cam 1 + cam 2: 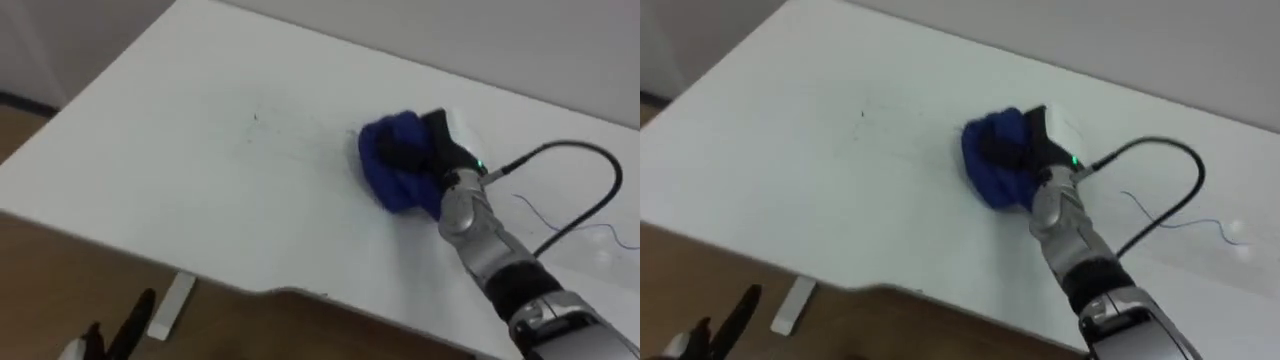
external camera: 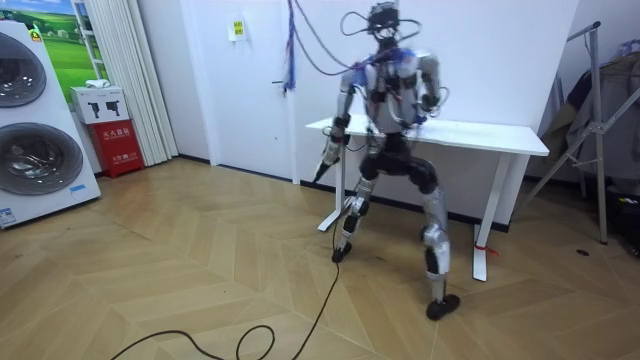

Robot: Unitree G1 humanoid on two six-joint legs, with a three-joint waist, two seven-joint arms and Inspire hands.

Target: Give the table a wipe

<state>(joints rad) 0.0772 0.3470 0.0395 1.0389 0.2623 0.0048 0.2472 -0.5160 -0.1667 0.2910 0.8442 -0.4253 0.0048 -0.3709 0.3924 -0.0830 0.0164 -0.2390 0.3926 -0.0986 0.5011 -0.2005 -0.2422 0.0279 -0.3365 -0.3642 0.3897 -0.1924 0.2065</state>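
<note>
A crumpled blue cloth [image 1: 392,168] lies on the white table [image 1: 200,190], right of its middle. My right hand [image 1: 432,150] rests on top of the cloth, its dark fingers curled into the folds. The right forearm reaches in from the lower right. Below the table's near edge, at the lower left, my left hand [image 1: 132,322] hangs with its fingers straight and holds nothing. In the room view I stand against the table's long side, legs apart, left arm [image 2: 330,150] down by my side.
Faint dark specks [image 1: 255,118] mark the tabletop left of the cloth. A thin wire [image 1: 560,215] lies on the table at the right. The table's white foot [image 1: 170,305] sits on the wooden floor. Washing machines [image 2: 30,120] and a metal rack [image 2: 600,130] stand apart.
</note>
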